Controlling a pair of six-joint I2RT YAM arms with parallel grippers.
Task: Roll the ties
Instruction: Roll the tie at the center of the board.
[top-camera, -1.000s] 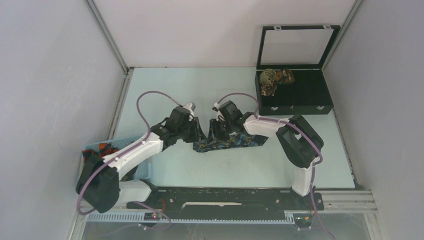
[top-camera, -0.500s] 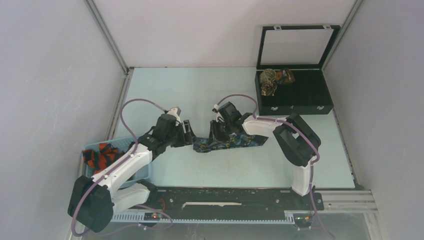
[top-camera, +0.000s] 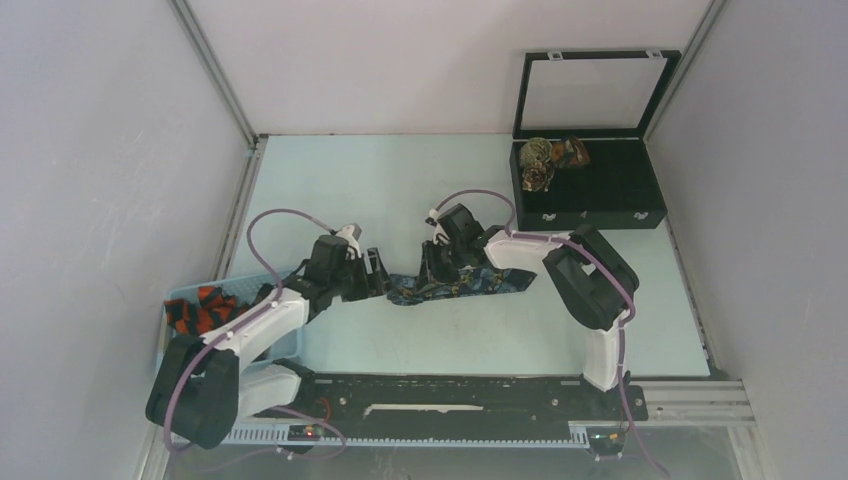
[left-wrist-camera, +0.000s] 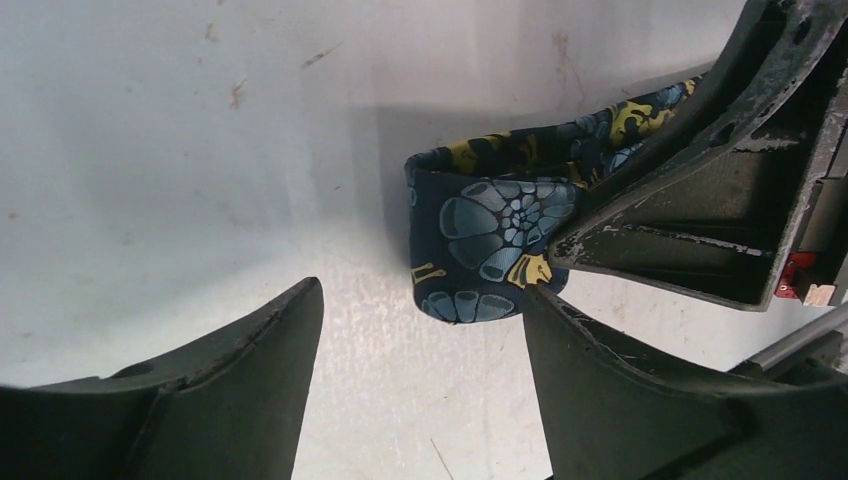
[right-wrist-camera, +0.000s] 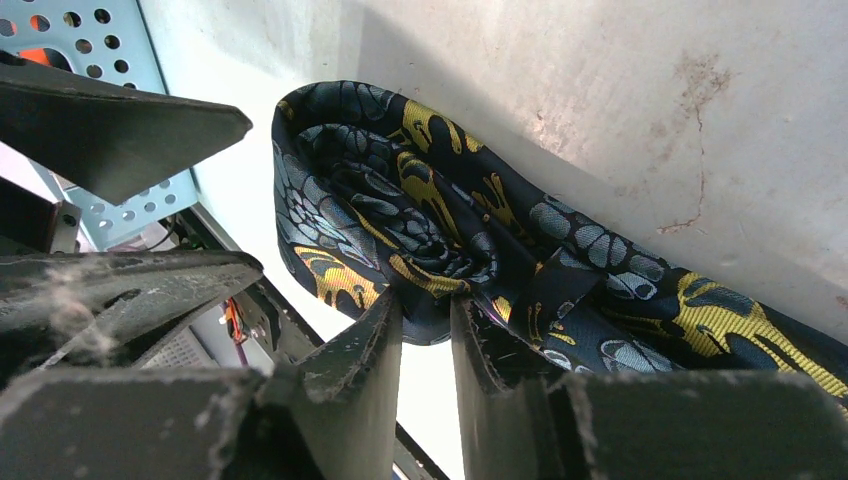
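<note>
A dark navy tie (top-camera: 460, 284) with yellow and blue flowers lies mid-table, its left end folded over into a loose loop (left-wrist-camera: 485, 232). My right gripper (top-camera: 437, 264) is shut on that folded part, its jaws pinching the fabric (right-wrist-camera: 428, 308) just behind the loop (right-wrist-camera: 350, 190). My left gripper (top-camera: 376, 272) stands open just left of the tie's folded end, a little apart from it. The folded end shows between its fingertips in its wrist view. The right gripper's finger (left-wrist-camera: 700, 180) shows in the left wrist view.
A black case (top-camera: 600, 195) with its lid up stands at the back right, with rolled ties (top-camera: 540, 160) in its left corner. A blue perforated basket (top-camera: 192, 298) at the near left holds orange-red and black ties (top-camera: 205, 306).
My left gripper has let go of the tie's end, opened wide and drawn back to the left. The right gripper has closed tighter on the fold and stayed in place.
</note>
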